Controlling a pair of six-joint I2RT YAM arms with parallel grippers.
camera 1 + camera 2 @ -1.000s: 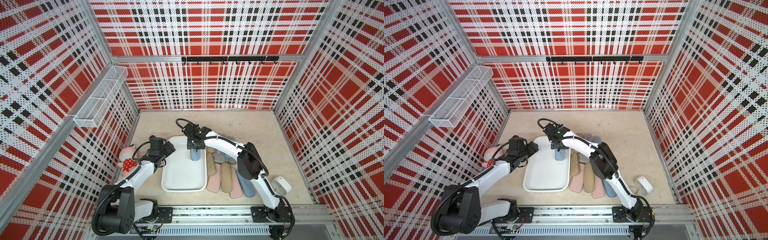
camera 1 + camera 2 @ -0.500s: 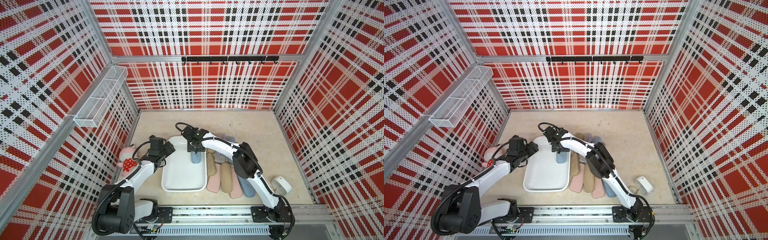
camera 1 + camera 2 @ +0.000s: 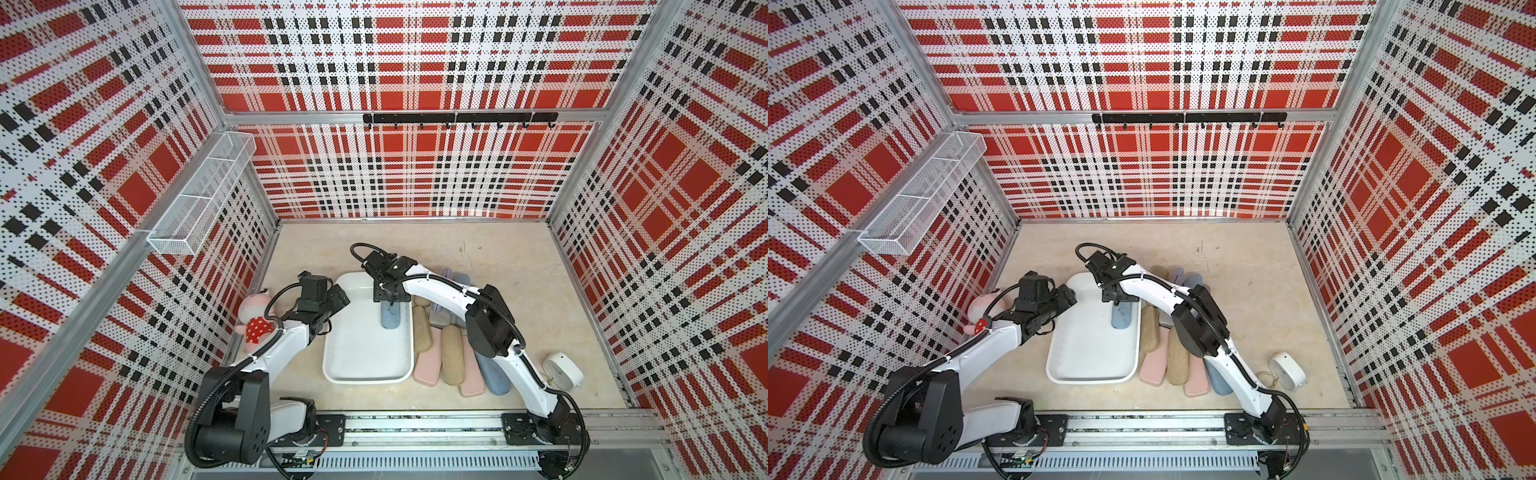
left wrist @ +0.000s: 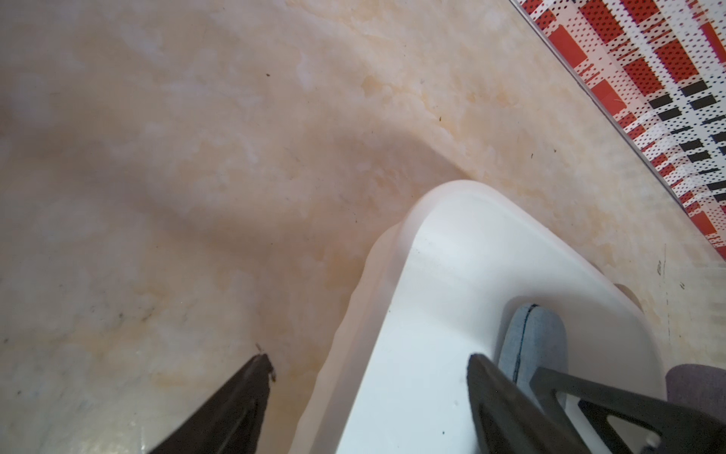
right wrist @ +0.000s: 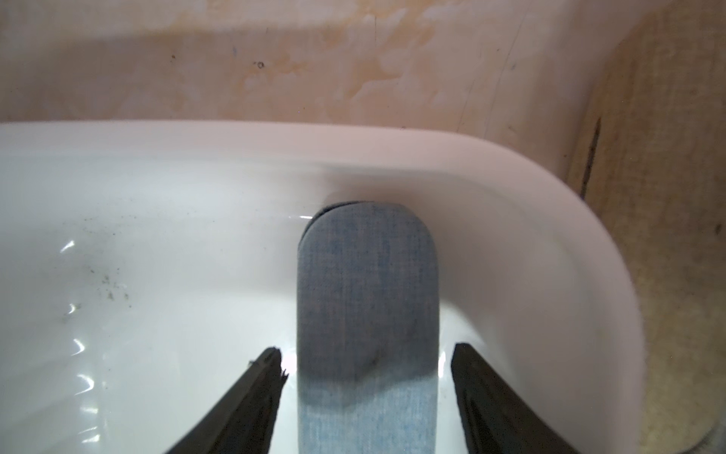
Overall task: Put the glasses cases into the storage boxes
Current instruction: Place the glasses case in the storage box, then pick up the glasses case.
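One light blue case [image 3: 390,319] lies inside the white tub [image 3: 368,379], at about 1 o'clock on its floor, its far end at the 12 o'clock wall. The right jaws hang over it, fingers [image 5: 255,397] spread to either side with a sliver of tub floor showing between each and the fabric. They have let go and are gripping nothing. The left jaws are spread and empty too. They straddle the tub's rim near its 10 o'clock corner, one finger [image 4: 243,405] over the tabletop [image 4: 157,157] and the other inside.

The step in hand looks like the drop-off of the first case, with the release made and the arm not yet lifted away. All the other cases sit at 3 o'clock of the tub, packed side by side. A tan case [image 3: 422,330] lies just beside the wall, then a pink case [image 3: 428,368], a second tan case [image 3: 452,359] and more beyond, partly under the right arm [image 3: 490,324].

The next move probably calls for a straight rise, so the fingers do not drag the blue case. After that the right arm would back away to the right, and the left arm would reach across to the cases for another pick. The cases lie tightly together, so the fingers will need a case with free flanks, likely one riding on top of its neighbours.
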